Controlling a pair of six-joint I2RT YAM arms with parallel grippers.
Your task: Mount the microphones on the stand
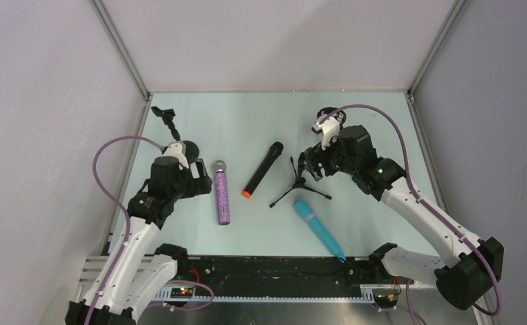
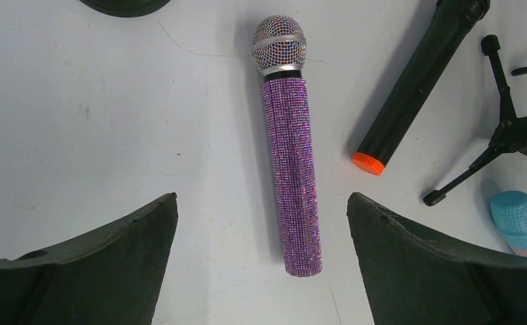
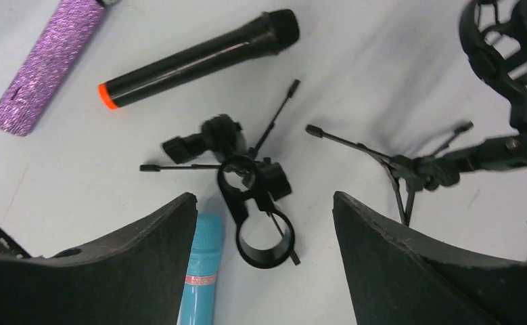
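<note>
Left claw [image 2: 262,203] was spread wide and held nothing; it hung over the purple glitter mic [image 2: 291,169], one finger on each side, no contact. Right claw [image 3: 264,203] was also spread and gripped nothing. Its fingers straddled the ring clip of the small tripod stand [image 3: 257,203] without touching it.

All three mics lay flat on the desk [image 1: 260,115], none in a clip:
- purple glitter mic: left of centre, silver mesh head toward the far edge, body roughly square to the near edge.
- black mic [image 1: 262,169]: mid-desk, tilted, orange end toward the near edge, head toward the far edge. Near the purple one, not touching.
- turquoise mic [image 1: 318,230]: right of centre, head just beside the tripod's feet, tail at the near edge.

The tripod stand stood between the black and turquoise mics, legs splayed, clip empty. A second tripod with a cage-type mount [image 1: 328,118] stood nearer the far right corner, behind the right claw. A third black stand with a clip [image 1: 168,122] stood by the left edge, toward the far left corner.
</note>
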